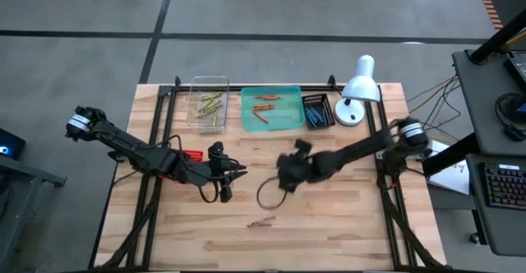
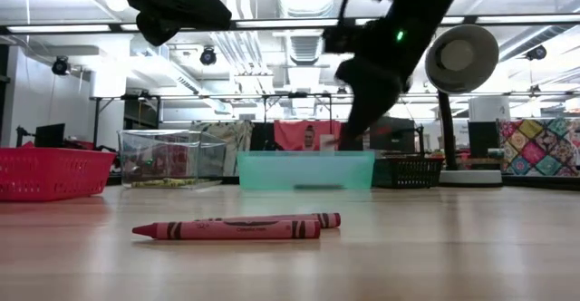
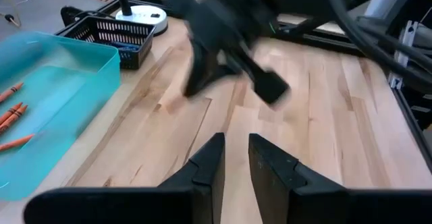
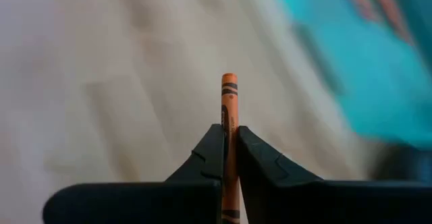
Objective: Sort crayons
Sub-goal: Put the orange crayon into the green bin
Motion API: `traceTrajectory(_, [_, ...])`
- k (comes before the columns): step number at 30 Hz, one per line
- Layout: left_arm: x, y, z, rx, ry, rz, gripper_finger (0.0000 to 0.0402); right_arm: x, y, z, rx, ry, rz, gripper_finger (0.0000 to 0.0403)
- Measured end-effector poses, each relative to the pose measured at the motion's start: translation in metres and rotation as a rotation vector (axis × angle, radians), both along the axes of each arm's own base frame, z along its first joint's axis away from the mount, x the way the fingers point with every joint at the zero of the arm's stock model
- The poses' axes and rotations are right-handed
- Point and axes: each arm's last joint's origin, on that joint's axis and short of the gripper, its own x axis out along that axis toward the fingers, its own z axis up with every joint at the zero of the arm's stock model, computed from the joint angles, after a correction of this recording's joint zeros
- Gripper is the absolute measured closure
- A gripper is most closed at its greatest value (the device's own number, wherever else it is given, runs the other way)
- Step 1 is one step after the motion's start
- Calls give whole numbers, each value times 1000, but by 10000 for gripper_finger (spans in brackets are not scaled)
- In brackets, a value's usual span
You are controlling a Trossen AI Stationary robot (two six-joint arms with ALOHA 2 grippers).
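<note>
Two red wax crayons [image 2: 237,227] lie nearest you, unsorted on the near table. Right gripper [image 4: 229,140]: fingers pinching a thin orange wax crayon [image 4: 229,109], mid-table. Left gripper [image 3: 235,153]: narrowly parted, empty, waiting mid-left. Next, I judge: carry orange to the far teal plastic tray [image 1: 271,108].

Both arms are matte black, with white bands near their shoulder joints and looping black cables. The right gripper [image 4: 229,143] has angular black fingers [image 4: 202,158] with stepped tips.
</note>
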Motion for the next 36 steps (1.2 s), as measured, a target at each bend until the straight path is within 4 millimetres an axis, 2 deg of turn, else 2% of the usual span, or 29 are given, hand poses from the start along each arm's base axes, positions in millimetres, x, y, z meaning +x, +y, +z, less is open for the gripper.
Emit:
traceTrajectory(5, [0,0,0,4,-2,-2,352,-29,-32,37,73,-12,-192,390])
traceTrajectory(9, [0,0,0,40,5,-19,352,-42,-53,58,200,-127,-260,390])
traceTrajectory(16, [1,-1,13,164,24,-75,352,-50,-78,71,460,-339,-119,390])
traceTrajectory(21, [2,0,22,353,60,-155,352,-47,-92,66,536,-501,-5,390])
traceTrajectory(26, [4,13,19,470,124,-166,352,-42,-107,62,428,-619,-44,390])
traceTrajectory(30, [7,34,16,503,190,-118,352,-36,-126,58,190,-640,-198,390])
traceTrajectory(33, [11,55,14,509,230,-99,355,-25,-149,64,79,-603,-166,390])
traceTrajectory(36, [12,77,10,503,259,-87,360,-10,-177,68,80,-555,-117,390])
